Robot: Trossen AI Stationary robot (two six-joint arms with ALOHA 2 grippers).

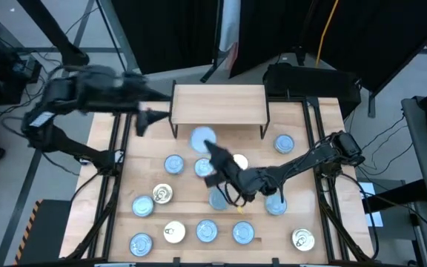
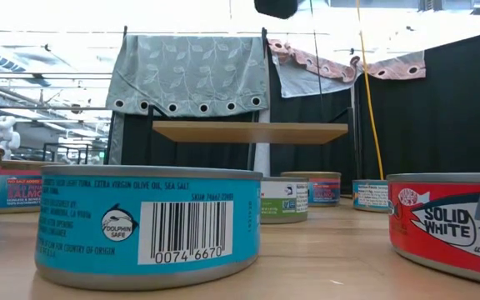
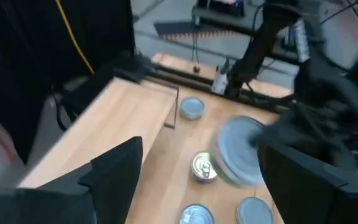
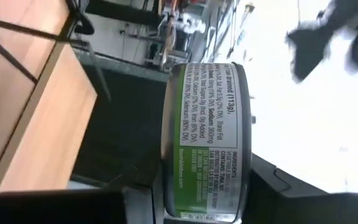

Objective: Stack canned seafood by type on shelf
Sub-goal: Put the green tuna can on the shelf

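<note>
**A:** Where is the right gripper [image 1: 212, 152] working?

**B:** It is reaching from the right side of the table [image 1: 302, 159] toward the middle, just in front of the shelf [image 1: 219, 102]. Its fingers are clamping a green-sided tin [image 4: 207, 140], held off the tabletop; from above it is showing as a blurred pale-blue lid just in front of the shelf's front edge.

**A:** And the left gripper [image 1: 148, 119]?

**B:** It is hanging above the table's far left part, just beside the shelf's left end. In the left wrist view its two dark fingers [image 3: 114, 165] are standing wide apart with nothing between them.

**A:** Is anything sitting on the shelf?

**B:** Its light wooden top is showing bare wood in the high view.

**A:** Where are the other tins lying?

**B:** They are resting on the table in front of the shelf. One blue-lidded tin [image 1: 284, 143] is sitting near the right edge, close to the shelf's right leg. Another blue one [image 1: 173, 164] is lying left of centre, with a gold-lidded tin [image 1: 162, 194] nearer the front and a blue-lidded tin [image 1: 142, 206] beside it. Along the front edge a cream-lidded tin [image 1: 173, 233] is sitting between blue ones, and a gold-lidded tin [image 1: 303, 239] is occupying the front right corner.

**A:** What is the low view showing?

**B:** A blue-sided tuna tin [image 2: 148, 223] is filling the foreground, and a red-sided tin [image 2: 448, 225] is sitting at the right.
</note>
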